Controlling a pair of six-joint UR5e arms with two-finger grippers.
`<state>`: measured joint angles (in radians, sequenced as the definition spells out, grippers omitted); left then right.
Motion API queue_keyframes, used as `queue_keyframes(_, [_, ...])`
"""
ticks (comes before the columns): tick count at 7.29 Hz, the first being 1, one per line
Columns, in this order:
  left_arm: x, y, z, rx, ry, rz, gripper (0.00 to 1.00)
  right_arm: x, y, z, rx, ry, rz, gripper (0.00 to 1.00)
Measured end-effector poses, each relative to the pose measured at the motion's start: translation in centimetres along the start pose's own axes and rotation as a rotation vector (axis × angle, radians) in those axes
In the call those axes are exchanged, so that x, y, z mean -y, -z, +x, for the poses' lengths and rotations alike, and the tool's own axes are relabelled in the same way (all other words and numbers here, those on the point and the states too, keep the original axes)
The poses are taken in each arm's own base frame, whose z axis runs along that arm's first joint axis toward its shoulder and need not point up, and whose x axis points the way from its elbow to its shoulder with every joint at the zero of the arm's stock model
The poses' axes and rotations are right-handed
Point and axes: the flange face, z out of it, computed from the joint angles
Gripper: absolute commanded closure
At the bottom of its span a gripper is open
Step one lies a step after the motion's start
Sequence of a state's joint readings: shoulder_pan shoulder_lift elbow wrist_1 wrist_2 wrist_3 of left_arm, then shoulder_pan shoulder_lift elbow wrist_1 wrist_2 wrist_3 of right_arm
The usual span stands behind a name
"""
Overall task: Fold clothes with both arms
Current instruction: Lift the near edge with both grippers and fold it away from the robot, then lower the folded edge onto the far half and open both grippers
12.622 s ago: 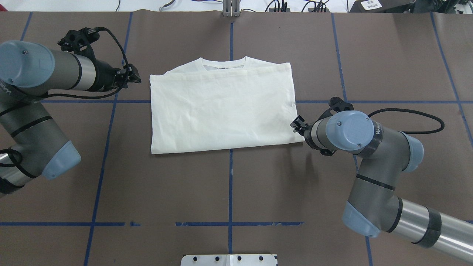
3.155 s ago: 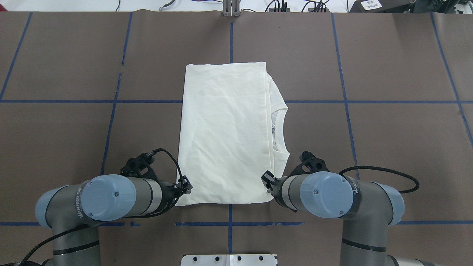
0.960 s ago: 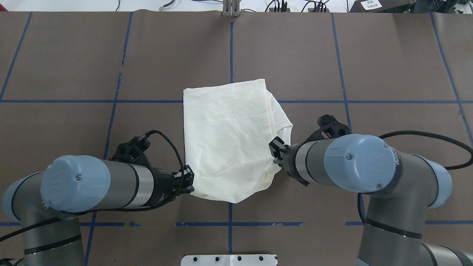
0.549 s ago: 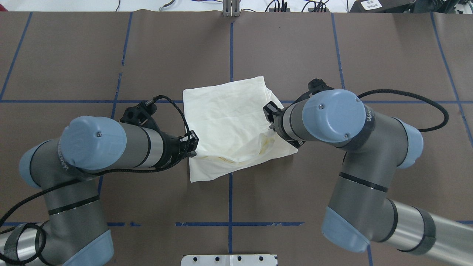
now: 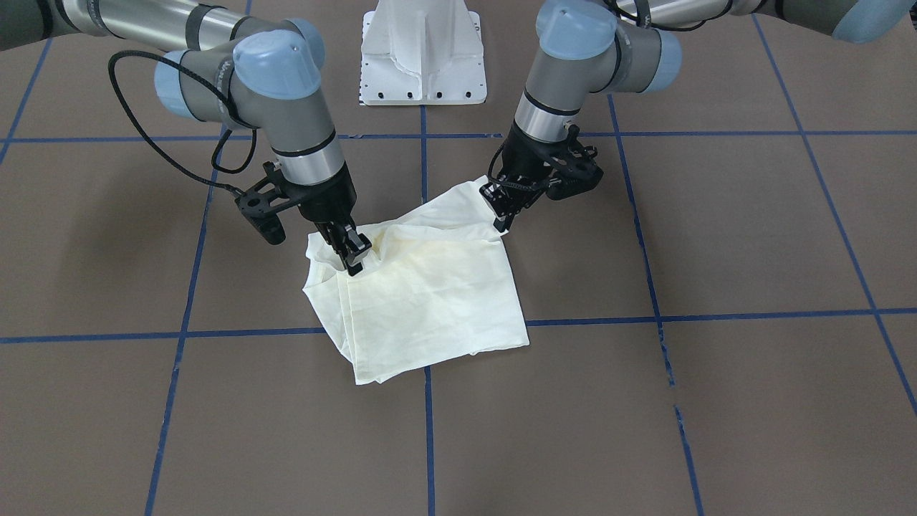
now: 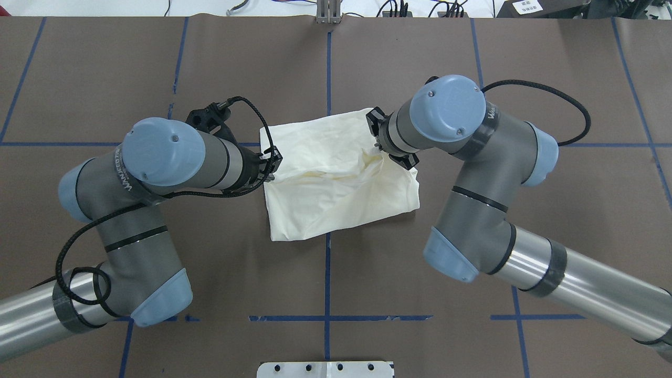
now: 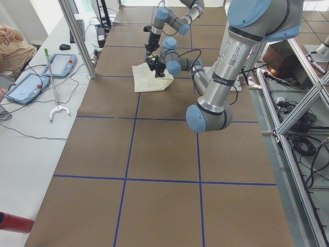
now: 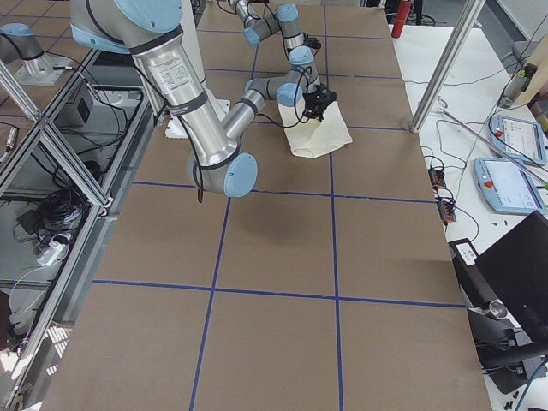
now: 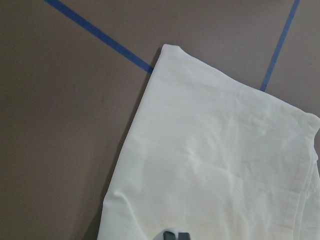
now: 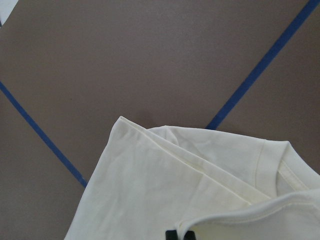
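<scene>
The cream-white T-shirt (image 6: 336,184) lies plain side up mid-table, half folded; its print is hidden. It also shows in the front view (image 5: 430,294) and both side views (image 7: 149,80) (image 8: 321,133). My left gripper (image 6: 273,163) is shut on the shirt's lifted left corner, also seen in the front view (image 5: 501,208). My right gripper (image 6: 379,144) is shut on the lifted right corner, also in the front view (image 5: 351,258). The raised edge hangs slack between them over the far half. Both wrist views look down on the cloth (image 9: 215,165) (image 10: 175,190).
The brown table cover (image 6: 472,236) carries blue tape lines (image 6: 326,273). The white pedestal base (image 5: 423,50) stands at the robot's edge. Tablets (image 7: 28,85) and a grabber tool (image 7: 51,82) lie on a side bench beyond the far edge.
Both grippers have carried the shirt's near edge up and away from the robot, over the far half. The shirt now covers a shorter stretch of table.
</scene>
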<state>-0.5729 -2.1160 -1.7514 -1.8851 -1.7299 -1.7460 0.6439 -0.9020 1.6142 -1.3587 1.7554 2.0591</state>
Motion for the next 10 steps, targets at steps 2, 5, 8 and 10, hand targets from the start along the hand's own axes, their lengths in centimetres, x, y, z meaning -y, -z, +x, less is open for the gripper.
queue_keyframes(2, [3.0, -2.6, 0.9, -0.014, -0.015, 0.033, 1.0, 1.1, -2.9, -2.2, -0.028, 0.002, 0.016, 1.0])
queue_keyframes(5, [6.3, -4.7, 1.4, -0.023, -0.061, 0.101, 1.0, 2.7, -6.7, -2.6, -0.033, 0.01, 0.025, 0.98])
queue_keyframes(8, [8.9, -6.2, 1.2, -0.037, -0.14, 0.161, 0.5, 4.5, -9.0, -1.2, -0.054, 0.043, 0.038, 0.0])
queue_keyframes(10, [10.4, -6.0, 1.8, -0.06, -0.184, 0.205, 0.5, 5.1, -9.0, -0.9, -0.033, 0.114, 0.031, 0.0])
